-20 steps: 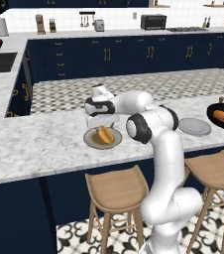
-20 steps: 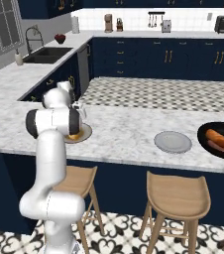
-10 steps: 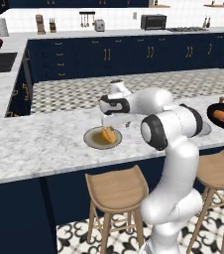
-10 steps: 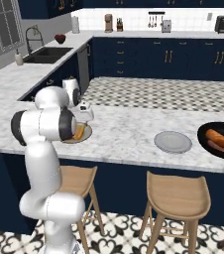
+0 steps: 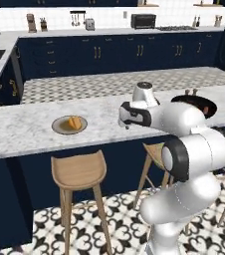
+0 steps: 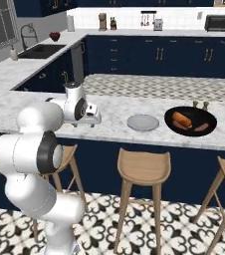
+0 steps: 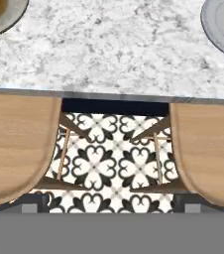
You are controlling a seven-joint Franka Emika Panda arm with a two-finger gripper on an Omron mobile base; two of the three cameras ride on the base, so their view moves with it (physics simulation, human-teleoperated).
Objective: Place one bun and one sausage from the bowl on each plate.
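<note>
Take the light, firm, smooth sausage (image 6: 201, 128), lying at 4 o'clock in the black bowl (image 6: 190, 121) beside a bun (image 6: 181, 119), across its middle so it cannot roll; whether the gripper (image 6: 95, 119) is parted or closed cannot be told.

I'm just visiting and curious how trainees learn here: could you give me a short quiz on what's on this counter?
1. True or false: the grey plate is bare.
2. The black bowl holds: A) one bun and two sausages; B) two sausages only; C) nothing.
3. Fill in: the beige-rimmed plate carries a golden ___.
Key: 1 true; 2 A; 3 bun.
</note>
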